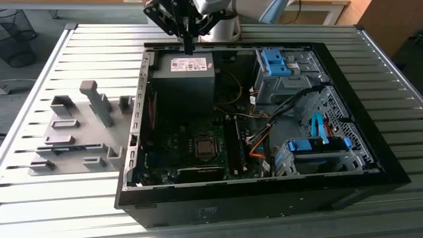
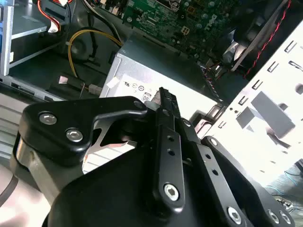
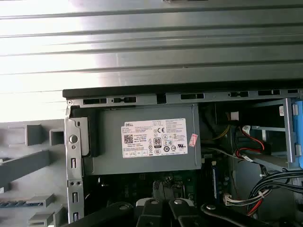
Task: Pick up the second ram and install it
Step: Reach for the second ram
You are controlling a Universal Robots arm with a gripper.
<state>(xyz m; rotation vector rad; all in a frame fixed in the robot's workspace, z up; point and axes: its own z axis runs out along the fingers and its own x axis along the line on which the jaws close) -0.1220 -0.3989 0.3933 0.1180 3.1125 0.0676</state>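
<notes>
My gripper [image 1: 188, 48] hangs over the far rim of the open computer case [image 1: 135, 148], just above the grey power supply [image 1: 184, 74]. Its black fingers [image 2: 163, 101] are pressed together and nothing shows between them. The second ram appears as a thin blue-green strip [image 1: 66, 148] lying on edge in the grey holder blocks [image 1: 79, 131] at the exterior view's left, well apart from the gripper. In the first wrist view the same strip [image 3: 13, 204] shows beside the case wall. The motherboard [image 1: 198, 146] with its dark memory slots [image 1: 233, 146] lies in the case floor.
The case stands on a slatted metal table [image 1: 59, 198]. Blue drive brackets [image 1: 274, 62] and a blue caddy [image 1: 317, 145] fill the case's side at the exterior view's right. Orange and black cables [image 1: 258, 144] run beside the slots. The labelled power supply [image 3: 142, 137] sits under the gripper.
</notes>
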